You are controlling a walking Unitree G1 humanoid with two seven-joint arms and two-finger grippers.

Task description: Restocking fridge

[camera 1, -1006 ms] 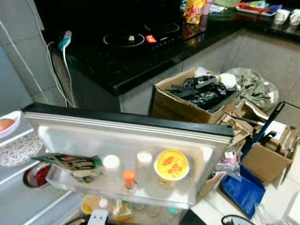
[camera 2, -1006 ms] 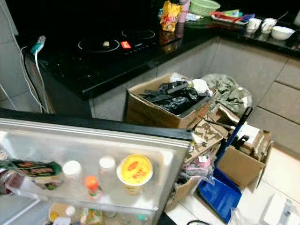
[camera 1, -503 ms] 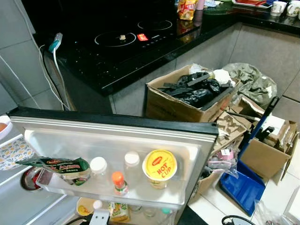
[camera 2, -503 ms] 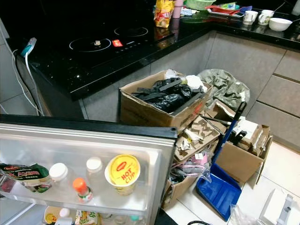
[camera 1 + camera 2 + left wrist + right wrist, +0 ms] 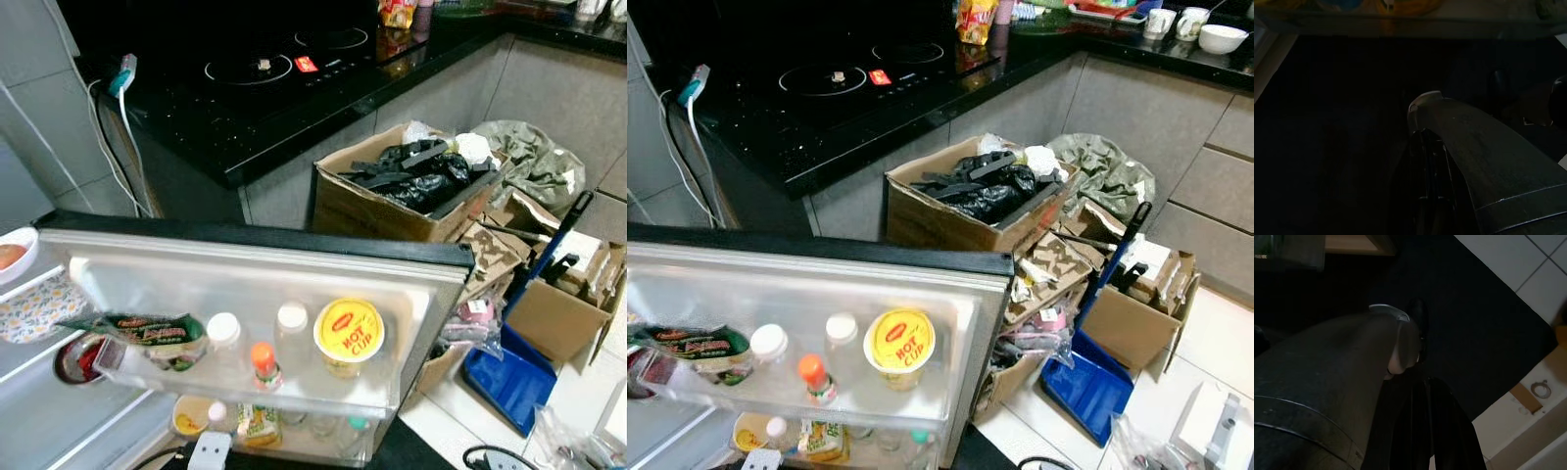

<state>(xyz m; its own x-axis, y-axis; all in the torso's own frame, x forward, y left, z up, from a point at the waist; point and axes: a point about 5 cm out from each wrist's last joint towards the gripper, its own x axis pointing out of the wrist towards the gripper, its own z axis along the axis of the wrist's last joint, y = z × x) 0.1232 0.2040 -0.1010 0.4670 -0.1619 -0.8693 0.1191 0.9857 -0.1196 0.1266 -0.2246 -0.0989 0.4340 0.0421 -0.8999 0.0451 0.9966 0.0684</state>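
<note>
The fridge door [image 5: 255, 245] stands open in front of me, seen from above. Its upper door shelf holds a yellow Hot Cup noodle cup [image 5: 349, 333], two white-capped bottles [image 5: 224, 333], a small orange-capped bottle [image 5: 263, 360] and a green packet [image 5: 147, 331]. A yellow jar [image 5: 191, 416] sits on the shelf below. At the left, the fridge shelves carry a floral plate [image 5: 34, 308] and a red bowl [image 5: 78, 357]. My left gripper [image 5: 1425, 134] and right gripper [image 5: 1427, 382] hang low in the dark, fingers together and holding nothing.
A black counter with an induction hob [image 5: 265, 69] runs behind the door. To the right stand a cardboard box of black bags [image 5: 402, 191], more boxes [image 5: 554, 318] and a blue dustpan [image 5: 514, 367]. A white part of my own arm shows below.
The whole picture has shifted a little, so the camera moved. The door and the things on its shelves keep their places.
</note>
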